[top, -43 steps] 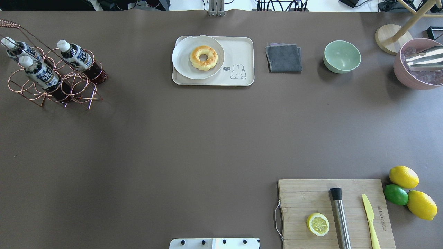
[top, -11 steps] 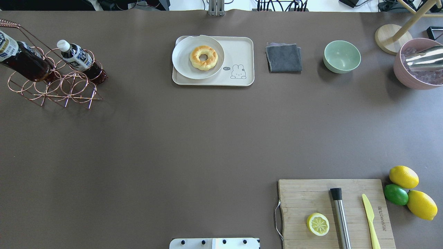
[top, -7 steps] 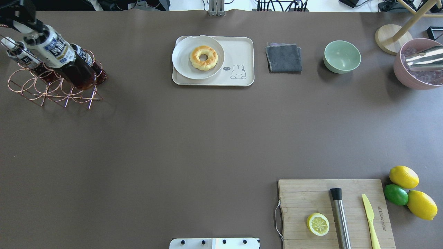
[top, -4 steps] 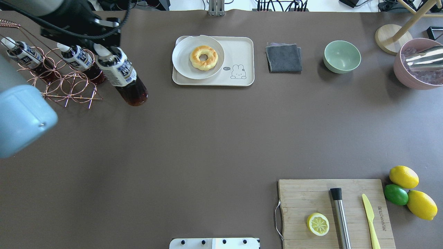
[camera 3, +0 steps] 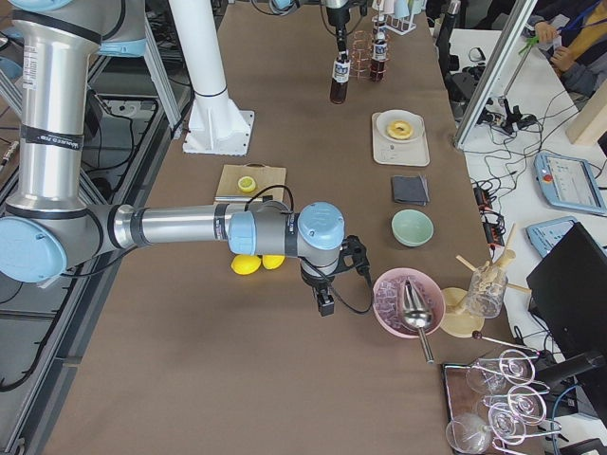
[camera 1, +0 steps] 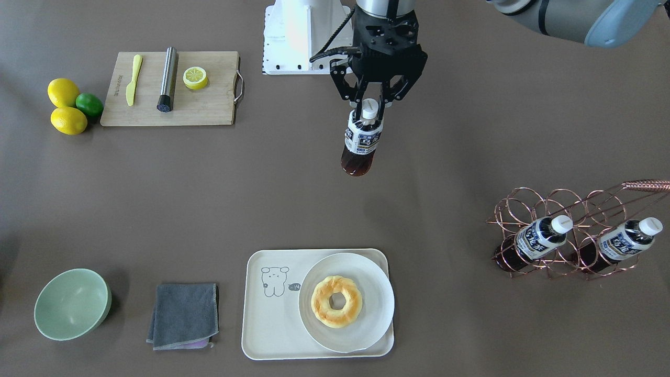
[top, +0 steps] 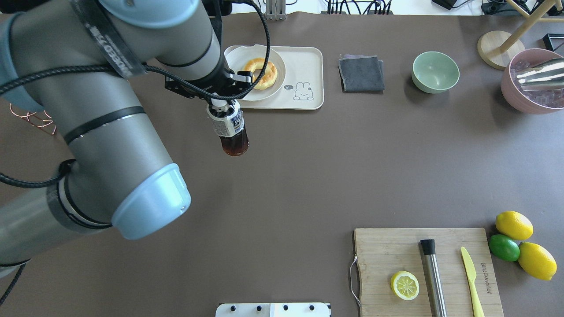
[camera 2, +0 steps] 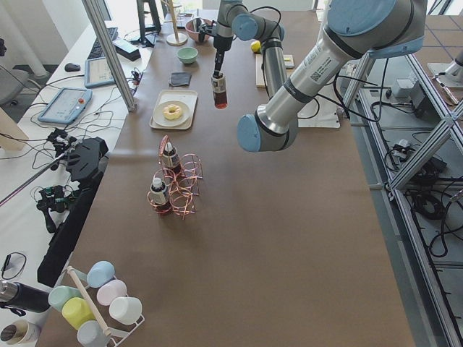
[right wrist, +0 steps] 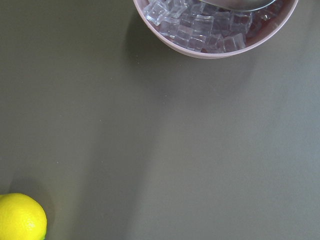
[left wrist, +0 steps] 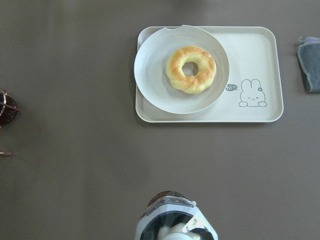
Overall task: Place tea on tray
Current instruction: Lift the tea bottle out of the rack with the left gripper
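Left arm: grey metal tubes, pale-blue joint caps, black rings, a black lettered strap, and a black cable draped along it. Its tool is black and open-framed. White base.

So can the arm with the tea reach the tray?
Probably yes. The left claw holds the tea over bare table short of the tray, nothing between; the plate covers one end, but the cartoon end is bare.

A doughnut sits on a round plate. Near it lie a grey cloth and a green bowl. Across the worktop, a wooden board carries a half lemon, a steel rod and a yellow knife.
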`<action>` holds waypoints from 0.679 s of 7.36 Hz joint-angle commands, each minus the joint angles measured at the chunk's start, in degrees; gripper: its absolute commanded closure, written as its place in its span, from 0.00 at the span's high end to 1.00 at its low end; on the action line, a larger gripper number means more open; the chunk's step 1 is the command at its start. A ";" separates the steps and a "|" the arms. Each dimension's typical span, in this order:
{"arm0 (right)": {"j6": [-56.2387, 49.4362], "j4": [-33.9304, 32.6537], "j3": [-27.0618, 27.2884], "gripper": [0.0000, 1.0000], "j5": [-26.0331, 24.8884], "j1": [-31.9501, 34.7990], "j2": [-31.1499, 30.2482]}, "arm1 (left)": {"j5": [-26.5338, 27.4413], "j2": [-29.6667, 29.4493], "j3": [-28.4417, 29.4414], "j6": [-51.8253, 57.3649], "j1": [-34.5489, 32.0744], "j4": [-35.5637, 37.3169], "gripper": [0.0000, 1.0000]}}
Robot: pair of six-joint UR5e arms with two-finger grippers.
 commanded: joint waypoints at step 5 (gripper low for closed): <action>0.00 0.00 -0.06 1.00 0.00 -0.15 0.02 | 5.40 -0.32 6.48 -3.55 8.80 -8.51 0.00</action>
